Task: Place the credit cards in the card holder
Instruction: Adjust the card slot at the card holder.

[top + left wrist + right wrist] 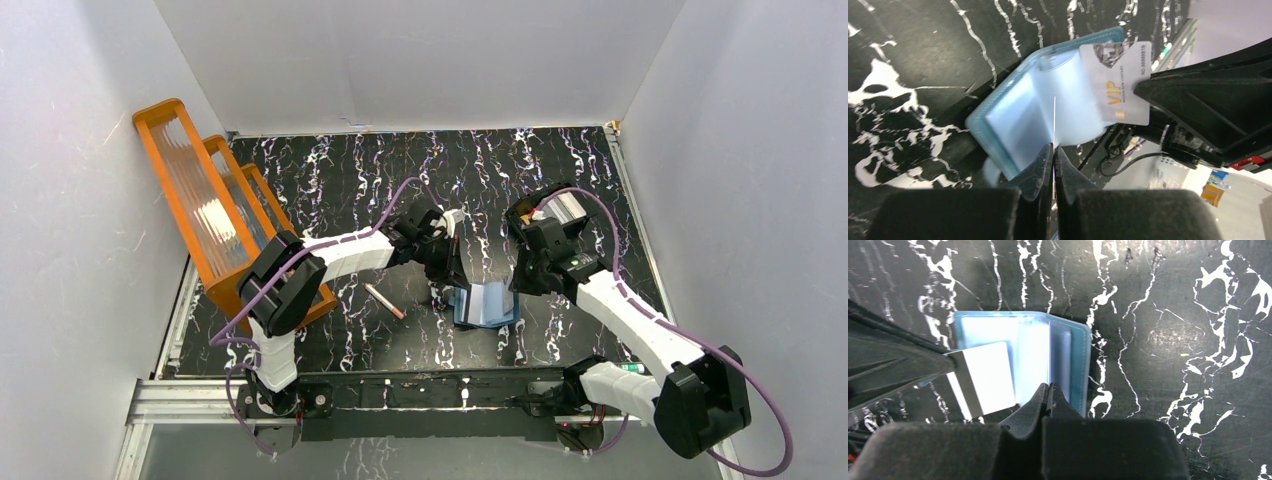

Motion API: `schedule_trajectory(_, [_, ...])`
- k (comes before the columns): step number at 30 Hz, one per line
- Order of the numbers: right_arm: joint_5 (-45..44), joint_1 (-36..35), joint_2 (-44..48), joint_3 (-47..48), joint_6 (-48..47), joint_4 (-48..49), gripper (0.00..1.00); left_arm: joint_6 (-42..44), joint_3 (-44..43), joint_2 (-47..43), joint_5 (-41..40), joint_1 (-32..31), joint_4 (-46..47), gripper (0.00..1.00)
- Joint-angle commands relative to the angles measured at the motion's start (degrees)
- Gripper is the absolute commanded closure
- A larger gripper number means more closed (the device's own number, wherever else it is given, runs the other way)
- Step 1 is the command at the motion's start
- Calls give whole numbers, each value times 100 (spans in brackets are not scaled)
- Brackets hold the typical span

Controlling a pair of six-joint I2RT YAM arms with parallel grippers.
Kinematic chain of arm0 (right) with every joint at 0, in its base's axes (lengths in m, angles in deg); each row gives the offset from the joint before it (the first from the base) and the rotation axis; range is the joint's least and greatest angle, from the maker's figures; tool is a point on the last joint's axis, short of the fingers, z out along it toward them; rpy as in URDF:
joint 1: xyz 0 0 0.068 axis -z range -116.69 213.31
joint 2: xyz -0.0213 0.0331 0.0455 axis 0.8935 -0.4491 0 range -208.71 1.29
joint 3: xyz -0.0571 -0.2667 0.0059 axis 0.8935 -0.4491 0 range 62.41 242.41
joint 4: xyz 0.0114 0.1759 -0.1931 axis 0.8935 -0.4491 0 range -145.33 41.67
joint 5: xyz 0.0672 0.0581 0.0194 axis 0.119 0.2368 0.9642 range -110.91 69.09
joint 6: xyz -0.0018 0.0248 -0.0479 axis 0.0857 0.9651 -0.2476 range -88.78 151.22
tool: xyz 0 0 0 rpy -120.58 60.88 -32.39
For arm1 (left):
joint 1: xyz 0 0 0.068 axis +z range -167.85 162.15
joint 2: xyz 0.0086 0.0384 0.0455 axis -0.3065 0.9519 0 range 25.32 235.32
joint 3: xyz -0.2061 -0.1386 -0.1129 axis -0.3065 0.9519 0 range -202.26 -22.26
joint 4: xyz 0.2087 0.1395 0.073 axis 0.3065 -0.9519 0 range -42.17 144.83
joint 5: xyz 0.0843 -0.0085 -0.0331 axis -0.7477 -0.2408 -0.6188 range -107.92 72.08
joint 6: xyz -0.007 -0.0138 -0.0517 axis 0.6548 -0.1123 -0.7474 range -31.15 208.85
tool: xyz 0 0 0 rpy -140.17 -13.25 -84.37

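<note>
Black with wiggly white lines, like marble, the table top [340, 180] fills the floor of a small box room. Plain white walls [400, 60] stand at the back and on both sides. A big orange rack [200, 210] with ribbed see-through panels stands at the table's left edge, close to the left wall. A silver metal rail [170, 398] runs along the near edge, where the two arms are fixed. A thin pink stick [384, 300] lies flat on the table, to the left of the card holder.

The card holder [487, 305] sits on the table toward the near edge, between the two grippers. It is open. It is teal outside and pale blue inside, and its clear pockets stand up.

The left gripper [1053, 147] has its jaws pressed tight together. A thin pale edge runs up from between them. In the right wrist view a white card [985, 377] sticks out of that gripper's tip, over the open holder.

The right gripper [1049, 386] also has its jaws pressed together. In the left wrist view its tip pinches the side of a VIP card [1115, 82], silver-white with gold letters. This card hangs over one corner of the holder.
</note>
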Motion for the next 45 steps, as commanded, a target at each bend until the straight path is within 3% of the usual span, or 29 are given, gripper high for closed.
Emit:
schedule_trajectory(1, [-344,5,-148,-136,-179,358,100,305,-125,-270,-297,-21,-626,100])
schedule_trajectory(11, [-304,105,-315,-347,-361,786,100,362,20,-334,-375,-19,-671,100])
schedule_trajectory(15, [-36,559,-432,-691,-466,1148,100,488,22,-370,-610,-14,-931,100])
schedule_trajectory(23, [-214,719,-406,-335,-561,916,100,479,195,-472,-669,-12,-898,100])
schedule_trajectory(33, [-425,719,-633,-532,-311,828,100,462,202,-546,-796,-11,-1043,100])
schedule_trajectory(45, [-369,718,-304,190,-350,298,100,366,70,-493,-669,-20,-1020,100])
